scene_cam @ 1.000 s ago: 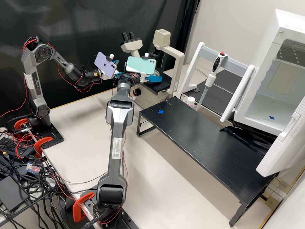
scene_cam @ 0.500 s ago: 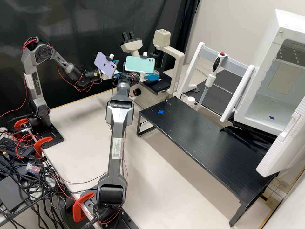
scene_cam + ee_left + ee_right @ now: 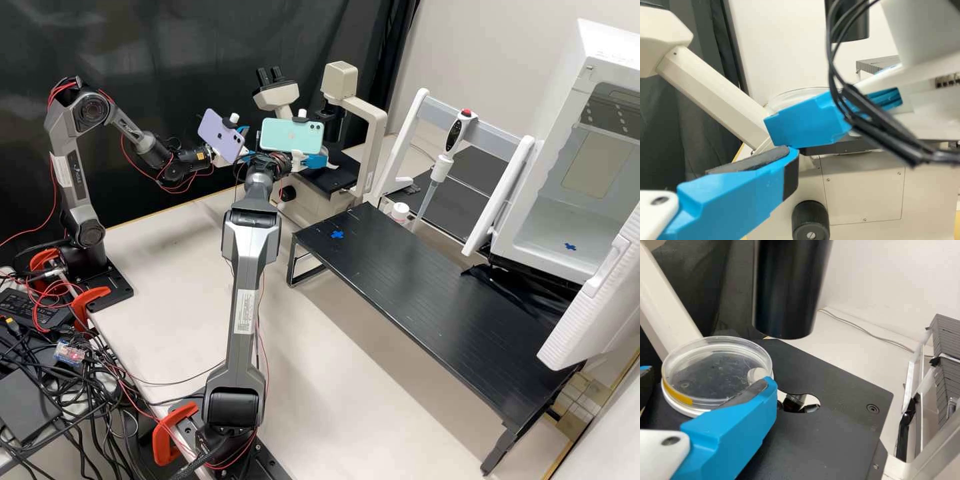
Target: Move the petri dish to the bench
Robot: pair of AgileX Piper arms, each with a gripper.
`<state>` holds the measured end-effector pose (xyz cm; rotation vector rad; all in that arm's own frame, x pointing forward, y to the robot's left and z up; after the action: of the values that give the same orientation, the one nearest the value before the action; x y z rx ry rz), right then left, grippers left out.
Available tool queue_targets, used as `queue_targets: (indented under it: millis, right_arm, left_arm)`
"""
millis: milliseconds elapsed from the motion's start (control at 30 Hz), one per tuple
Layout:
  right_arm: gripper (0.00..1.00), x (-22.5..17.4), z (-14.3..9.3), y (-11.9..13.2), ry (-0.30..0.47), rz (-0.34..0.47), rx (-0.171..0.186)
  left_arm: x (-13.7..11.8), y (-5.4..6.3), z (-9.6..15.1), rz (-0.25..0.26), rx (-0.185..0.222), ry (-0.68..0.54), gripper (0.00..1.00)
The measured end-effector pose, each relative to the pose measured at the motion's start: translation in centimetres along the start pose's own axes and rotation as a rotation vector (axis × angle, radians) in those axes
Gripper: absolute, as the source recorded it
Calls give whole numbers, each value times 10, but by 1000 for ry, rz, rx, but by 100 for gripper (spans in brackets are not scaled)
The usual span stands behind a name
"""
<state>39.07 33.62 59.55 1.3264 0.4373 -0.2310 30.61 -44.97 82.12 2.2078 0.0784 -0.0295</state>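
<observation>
the clear petri dish (image 3: 715, 367), yellow along 1 side of its wall, is pinched between the right gripper's (image 3: 316, 161) 2 blue fingers, above the microscope's (image 3: 368, 120) black stage (image 3: 840, 415). small specks show in it; i can't tell what else it holds. the left gripper (image 3: 245, 144), just beside, has its 2 fingers spread. a small white container (image 3: 400, 212) stands behind the black raised platform (image 3: 427, 287), near the pipette (image 3: 441, 168); its contents are too small to tell. the white incubator (image 3: 560, 220) is open, 1 blue cross on its floor. under the platform lies the pale bench (image 3: 320, 373); black curtain (image 3: 173, 53) and pale wall (image 3: 487, 53) stand behind.
</observation>
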Motion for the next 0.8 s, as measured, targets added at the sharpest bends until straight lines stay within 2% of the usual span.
queue_targets:
  millis: [600, 800]
  right_arm:
    - [0, -1, -2, -1, 13, -7, 0]
    - [0, -11, 7, -5, -6, -50, 4]
  left_arm:
    - [0, 0, 0, 0, 0, 0, 100]
    - [0, 0, 0, 0, 2, 0, 100]
